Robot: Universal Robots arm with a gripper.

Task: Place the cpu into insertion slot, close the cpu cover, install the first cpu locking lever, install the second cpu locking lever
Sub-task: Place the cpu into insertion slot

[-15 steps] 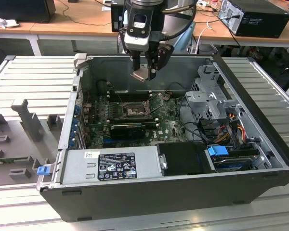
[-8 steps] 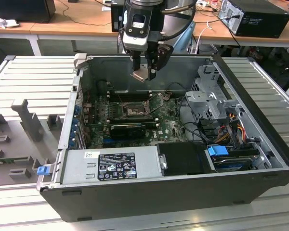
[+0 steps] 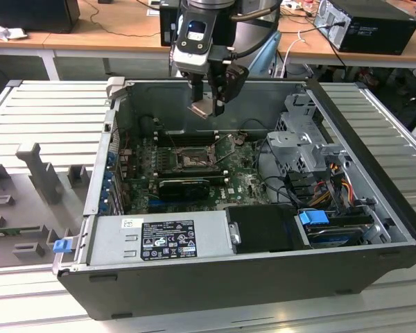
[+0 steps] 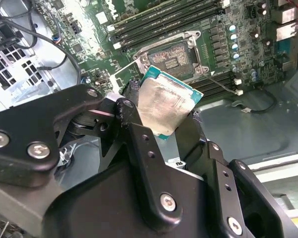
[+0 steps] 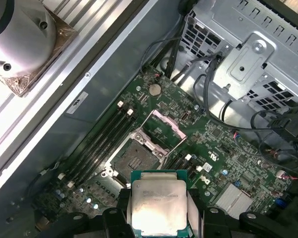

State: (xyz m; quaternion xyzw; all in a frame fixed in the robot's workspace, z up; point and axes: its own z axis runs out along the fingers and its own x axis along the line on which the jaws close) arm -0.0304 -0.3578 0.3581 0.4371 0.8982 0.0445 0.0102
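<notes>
Exterior view looks down into case (image 3: 215,277); both wrist views share insertion slot (image 4: 171,56) (image 5: 134,161).

One arm (image 3: 202,31) points straight down, wrist vertical. Its gripper (image 3: 209,105) hangs in the air, fingers (image 4: 130,94) clamped on opposite edges of the cpu (image 4: 166,101), which is slightly tilted.

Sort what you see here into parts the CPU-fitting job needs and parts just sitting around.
Job: cpu, held in the gripper; insertion slot, empty; cpu cover, open.
Bystanders: coin battery; drive cage; power supply.
</notes>
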